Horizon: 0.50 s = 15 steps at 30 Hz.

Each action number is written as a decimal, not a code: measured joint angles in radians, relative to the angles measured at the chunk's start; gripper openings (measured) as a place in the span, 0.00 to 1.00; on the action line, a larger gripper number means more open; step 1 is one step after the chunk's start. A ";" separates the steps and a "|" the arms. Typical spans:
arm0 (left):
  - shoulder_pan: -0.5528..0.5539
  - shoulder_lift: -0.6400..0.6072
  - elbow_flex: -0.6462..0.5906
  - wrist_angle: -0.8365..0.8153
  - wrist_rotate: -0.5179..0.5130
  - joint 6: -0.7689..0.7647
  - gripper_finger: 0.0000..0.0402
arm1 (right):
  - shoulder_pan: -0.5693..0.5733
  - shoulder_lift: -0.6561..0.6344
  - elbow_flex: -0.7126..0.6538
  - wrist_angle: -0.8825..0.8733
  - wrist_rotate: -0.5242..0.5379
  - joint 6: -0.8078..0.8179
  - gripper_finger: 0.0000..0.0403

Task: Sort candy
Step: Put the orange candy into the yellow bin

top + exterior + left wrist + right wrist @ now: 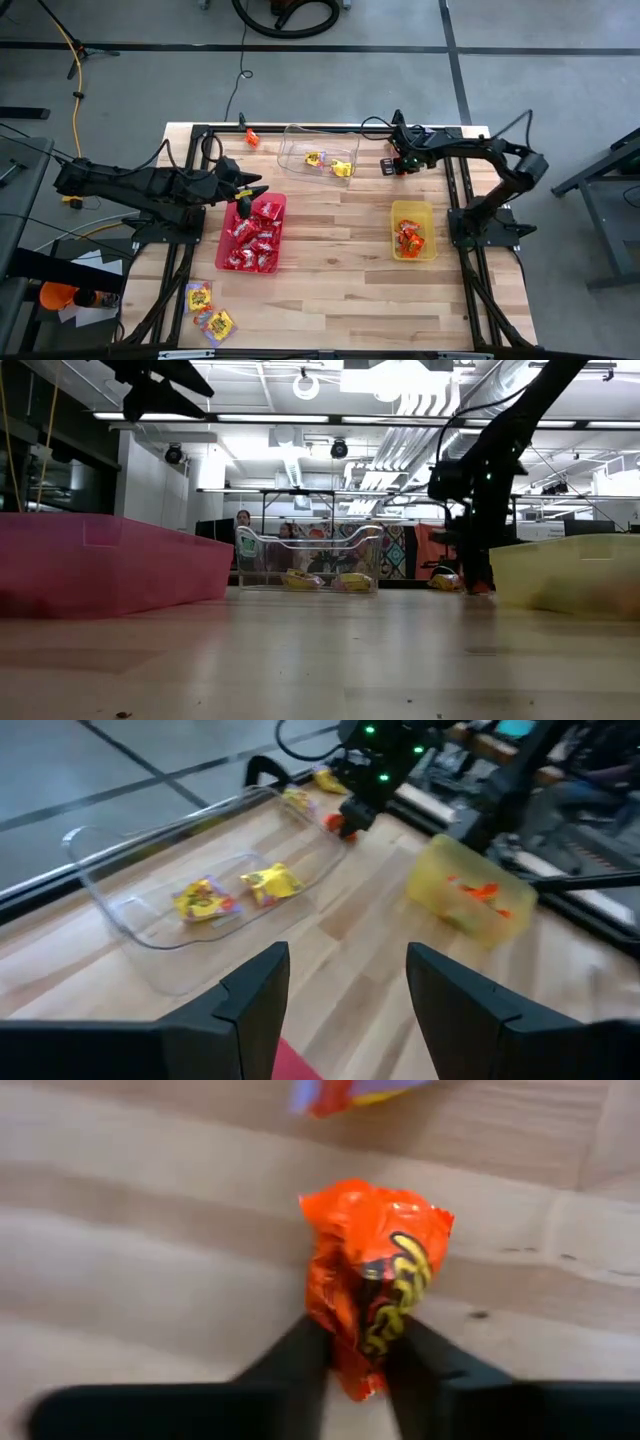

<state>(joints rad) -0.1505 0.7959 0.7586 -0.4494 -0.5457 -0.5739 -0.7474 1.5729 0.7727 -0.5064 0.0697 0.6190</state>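
Observation:
My right gripper [402,165] is down at the table's far right, beside the clear tray [300,135], shut on an orange candy packet [375,1270]; the low view shows it reaching the tabletop [480,586]. My left gripper [252,190] hovers open over the far end of the red tray [222,250], which holds several red candies [255,240]. Its empty fingers [255,990] show in the left wrist view. Two yellow candies [330,163] lie in the clear tray. Orange candies [410,240] lie in the yellow tray [395,215]. My right gripper pinches the orange packet between its two fingers at one end [362,1355], coming from above and pointing down. Most of the crumpled packet sticks out past the fingertips. Whether it is lifted off the wood or still touches it, I cannot tell.
A few loose packets [208,308] lie at the table's near left corner, and one orange packet [251,138] at the far edge left of the clear tray. Another packet [345,1092] lies just beyond my right gripper. Bare wood lies between the trays.

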 joint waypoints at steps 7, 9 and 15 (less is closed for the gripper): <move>0.000 -0.088 0.000 -0.002 0.043 0.013 0.47 | 0.049 -0.253 0.000 -0.058 -0.023 -0.027 0.07; 0.000 -0.114 0.000 -0.001 0.037 0.039 0.47 | 0.083 -0.361 0.000 -0.072 -0.048 -0.024 0.05; 0.000 -0.158 0.000 -0.002 0.035 0.078 0.47 | 0.270 -0.609 0.001 -0.119 -0.188 0.176 0.03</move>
<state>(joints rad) -0.1509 0.6375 0.7586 -0.4511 -0.5110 -0.4957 -0.4776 0.9638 0.7733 -0.6252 -0.1181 0.7948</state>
